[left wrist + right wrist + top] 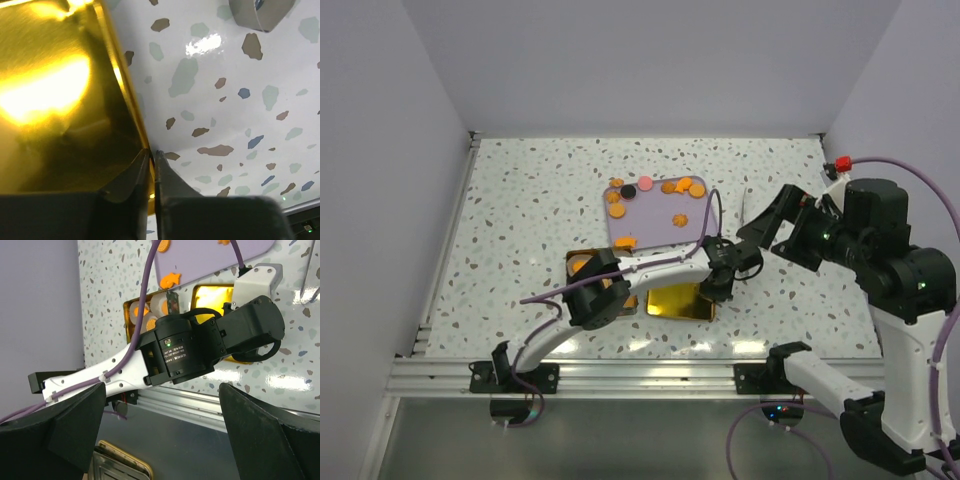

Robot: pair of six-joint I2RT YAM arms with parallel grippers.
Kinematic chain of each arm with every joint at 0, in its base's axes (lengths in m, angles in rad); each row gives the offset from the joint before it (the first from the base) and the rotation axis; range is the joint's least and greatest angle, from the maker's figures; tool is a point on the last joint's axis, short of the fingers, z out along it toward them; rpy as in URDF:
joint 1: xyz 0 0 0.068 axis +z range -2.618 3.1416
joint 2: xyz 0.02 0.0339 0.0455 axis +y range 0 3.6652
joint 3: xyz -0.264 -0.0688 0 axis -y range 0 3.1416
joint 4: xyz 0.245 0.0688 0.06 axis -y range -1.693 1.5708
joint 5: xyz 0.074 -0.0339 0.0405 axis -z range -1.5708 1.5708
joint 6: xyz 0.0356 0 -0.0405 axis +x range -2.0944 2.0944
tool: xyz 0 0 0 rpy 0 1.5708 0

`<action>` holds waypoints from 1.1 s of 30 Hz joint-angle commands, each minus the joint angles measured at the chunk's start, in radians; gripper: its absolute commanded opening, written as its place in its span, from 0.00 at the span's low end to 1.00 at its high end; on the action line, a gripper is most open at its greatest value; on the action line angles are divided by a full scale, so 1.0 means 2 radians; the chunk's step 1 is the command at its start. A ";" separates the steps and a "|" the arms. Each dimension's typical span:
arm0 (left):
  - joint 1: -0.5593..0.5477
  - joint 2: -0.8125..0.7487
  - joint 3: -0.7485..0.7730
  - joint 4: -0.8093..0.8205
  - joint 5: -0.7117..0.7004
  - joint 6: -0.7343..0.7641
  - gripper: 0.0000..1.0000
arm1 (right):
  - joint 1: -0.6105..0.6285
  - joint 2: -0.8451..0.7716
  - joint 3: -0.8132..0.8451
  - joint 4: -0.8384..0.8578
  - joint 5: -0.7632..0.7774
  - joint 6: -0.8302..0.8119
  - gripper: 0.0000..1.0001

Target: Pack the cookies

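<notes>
Cookies [682, 187], mostly orange with one pink [646, 182] and one black [629, 190], lie on a lilac tray [655, 232]. A gold tin [578, 262] holding white paper cups and orange cookies sits in front of the tray, partly under my left arm. A gold lid [678, 303] lies to its right. My left gripper [717, 289] is shut on the lid's right rim; in the left wrist view both fingertips pinch the rim [148, 150], left gripper [152, 153]. My right gripper [769, 222] hangs open and empty above the table's right side, right gripper [162, 432].
A thin pair of metal tongs [744, 207] lies right of the tray, also in the right wrist view [306, 267]. The aluminium rail [650, 372] runs along the near edge. A gold-rimmed piece [117, 466] lies below the table front. White walls enclose the table.
</notes>
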 commanded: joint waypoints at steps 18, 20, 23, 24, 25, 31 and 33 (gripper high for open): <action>0.023 -0.271 -0.214 0.193 0.108 -0.040 0.00 | 0.021 0.055 0.143 -0.024 0.009 -0.037 0.99; 0.031 -0.336 -0.245 0.247 0.132 -0.035 0.00 | 0.020 0.069 0.169 -0.014 -0.006 -0.027 0.99; 0.060 -0.414 -0.285 0.281 0.177 -0.026 0.00 | 0.020 0.076 0.147 0.054 -0.101 0.020 0.99; 0.067 -0.436 -0.313 0.297 0.190 -0.024 0.00 | 0.020 0.071 0.125 0.133 -0.137 0.045 0.99; 0.077 -0.484 -0.331 0.317 0.206 -0.028 0.00 | 0.020 0.064 0.097 0.186 -0.166 0.114 0.99; 0.171 -0.650 -0.465 0.494 0.337 -0.068 0.00 | 0.019 0.030 -0.150 0.670 -0.242 0.390 0.99; 0.218 -0.687 -0.525 0.595 0.383 -0.109 0.00 | 0.020 0.054 -0.147 0.706 -0.250 0.386 0.99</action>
